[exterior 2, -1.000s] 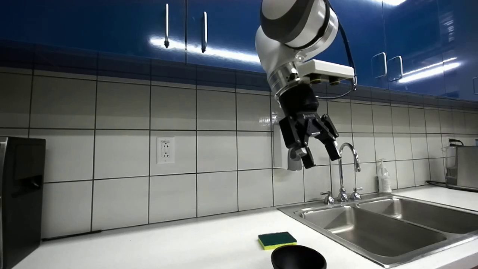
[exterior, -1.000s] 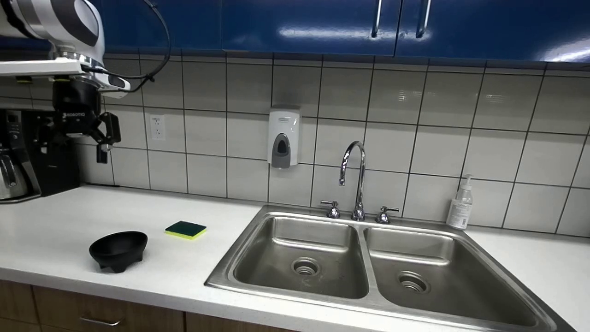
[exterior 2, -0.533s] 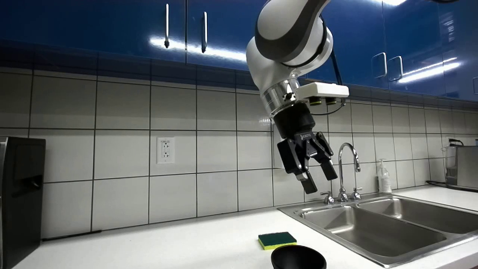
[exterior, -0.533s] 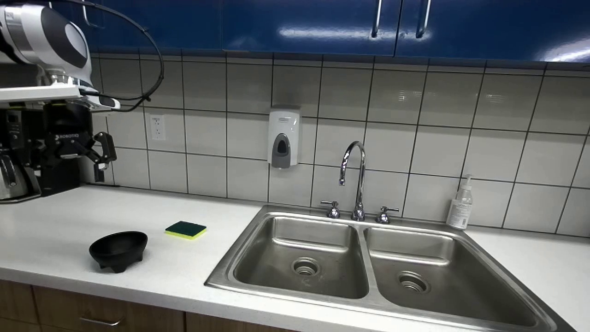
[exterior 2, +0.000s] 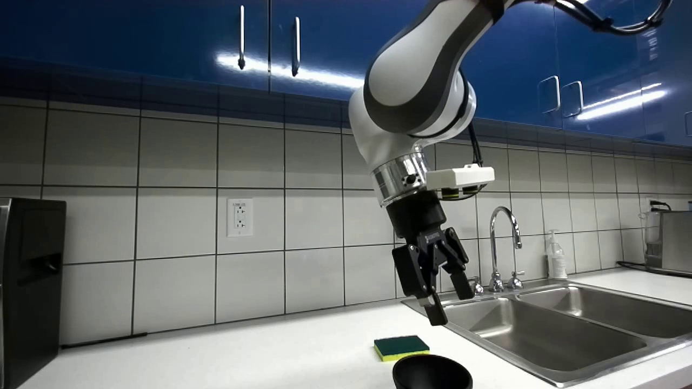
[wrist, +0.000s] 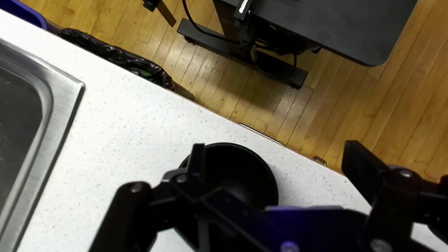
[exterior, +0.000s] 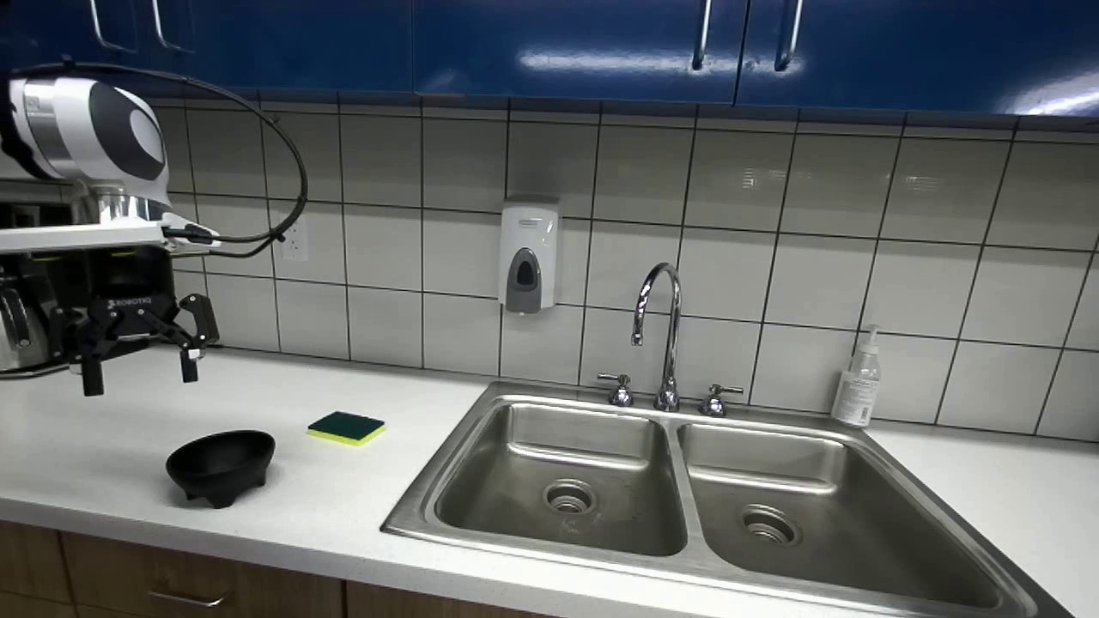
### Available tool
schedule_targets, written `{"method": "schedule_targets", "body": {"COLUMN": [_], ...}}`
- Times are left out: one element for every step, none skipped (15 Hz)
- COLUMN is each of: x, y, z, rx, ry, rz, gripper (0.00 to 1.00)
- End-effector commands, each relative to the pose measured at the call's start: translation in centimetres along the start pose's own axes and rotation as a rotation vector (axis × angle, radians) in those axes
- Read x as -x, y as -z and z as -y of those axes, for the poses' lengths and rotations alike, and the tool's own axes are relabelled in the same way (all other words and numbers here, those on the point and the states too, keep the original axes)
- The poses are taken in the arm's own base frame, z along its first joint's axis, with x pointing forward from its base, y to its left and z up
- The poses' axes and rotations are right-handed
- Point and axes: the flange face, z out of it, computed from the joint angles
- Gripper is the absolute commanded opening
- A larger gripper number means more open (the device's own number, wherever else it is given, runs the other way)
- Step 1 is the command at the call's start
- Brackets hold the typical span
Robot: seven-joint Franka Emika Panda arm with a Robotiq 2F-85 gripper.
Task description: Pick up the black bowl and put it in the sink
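The black bowl (exterior: 221, 465) stands upright on short feet on the white counter, left of the sink in an exterior view. Only its upper part shows at the bottom edge in an exterior view (exterior 2: 432, 373). My gripper (exterior: 141, 378) is open and empty, above the counter and higher than the bowl; it also shows in an exterior view (exterior 2: 450, 305). In the wrist view the bowl (wrist: 241, 171) lies below the gripper (wrist: 275, 150), partly hidden by the left finger and linkage. The steel double-basin sink (exterior: 684, 489) shows its rim in the wrist view (wrist: 63, 94).
A green-yellow sponge (exterior: 346, 427) lies between bowl and sink. A chrome faucet (exterior: 671, 343) and a soap bottle (exterior: 857, 386) stand behind the sink. A black coffee maker (exterior 2: 32, 292) stands on the counter. The counter's front edge (wrist: 224, 117) runs close to the bowl.
My gripper has come down steadily towards the counter, staying open. In an exterior view it has also shifted slightly left. The bowl and sponge have not moved.
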Motion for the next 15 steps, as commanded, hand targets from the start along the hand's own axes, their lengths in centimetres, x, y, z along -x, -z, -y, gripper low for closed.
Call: {"method": "schedule_targets", "body": {"x": [-1.2, -1.5, -1.9, -2.3, -2.7, -3.0, -3.4, -3.8, -4.2, -4.5, -4.9, -5.2, -5.6, -6.0, -6.3], "y": [-1.6, -2.1, -2.6, -3.2, -3.7, -4.2, -4.8, -5.5, -6.0, -6.6, -7.2, -7.7, -8.1, -8.5, -8.9], "z": [0.4, 0.4, 0.5, 0.5, 0.5, 0.6, 0.5, 0.6, 0.6, 0.6, 0.6, 0.6, 0.7, 0.7, 0.7], "rx": [0.006, 0.000, -0.005, -0.008, -0.012, -0.014, -0.018, -0.019, -0.018, -0.016, -0.016, -0.015, -0.015, -0.016, -0.016], "ry": [0.045, 0.052, 0.056, 0.059, 0.067, 0.071, 0.075, 0.079, 0.082, 0.086, 0.093, 0.100, 0.106, 0.112, 0.118], "rz": [-0.035, -0.039, -0.041, -0.040, -0.039, -0.034, -0.027, -0.021, -0.014, -0.007, 0.001, 0.010, 0.017, 0.026, 0.033], "gripper": [1.00, 1.00, 1.00, 1.00, 1.00, 1.00, 1.00, 1.00, 1.00, 1.00, 1.00, 1.00, 1.00, 1.00, 1.00]}}
